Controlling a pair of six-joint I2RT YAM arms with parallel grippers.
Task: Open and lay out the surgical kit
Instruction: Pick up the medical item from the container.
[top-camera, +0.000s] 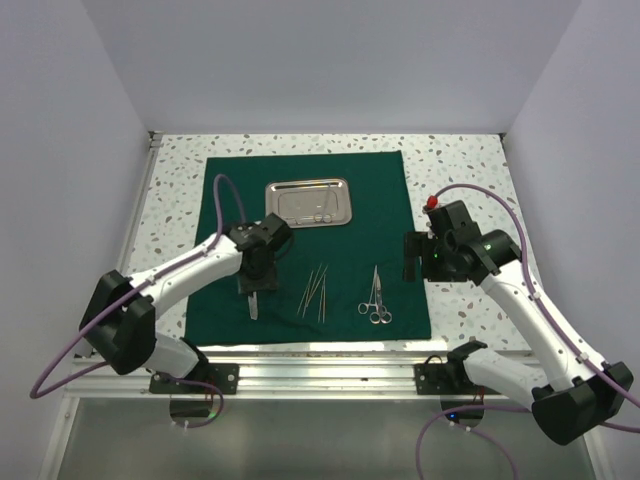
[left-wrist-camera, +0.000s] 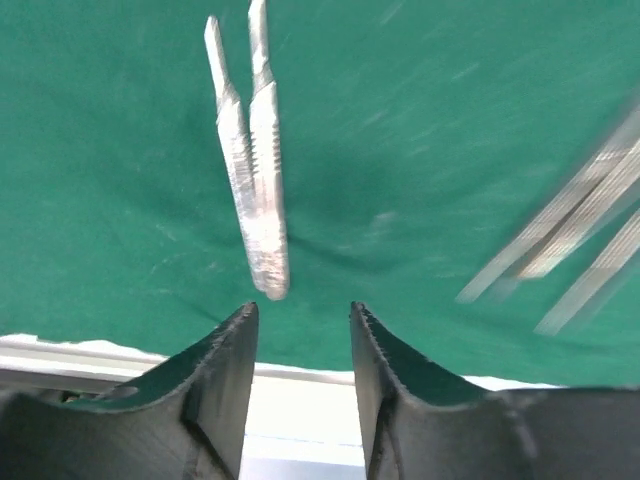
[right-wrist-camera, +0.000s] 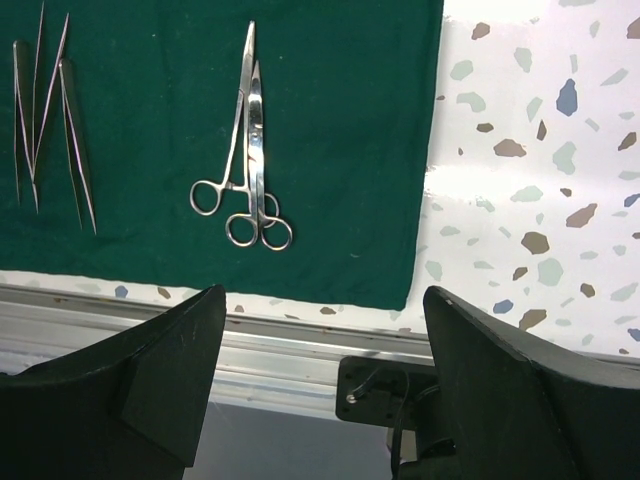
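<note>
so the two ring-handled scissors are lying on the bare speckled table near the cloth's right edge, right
Not quite. The ring-handled scissors lie on the green cloth itself, near its right edge, not on the bare speckled table. The right wrist view shows this.

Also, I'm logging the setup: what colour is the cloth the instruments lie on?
The cloth is plain dark green, clearest in the right wrist view.
</note>
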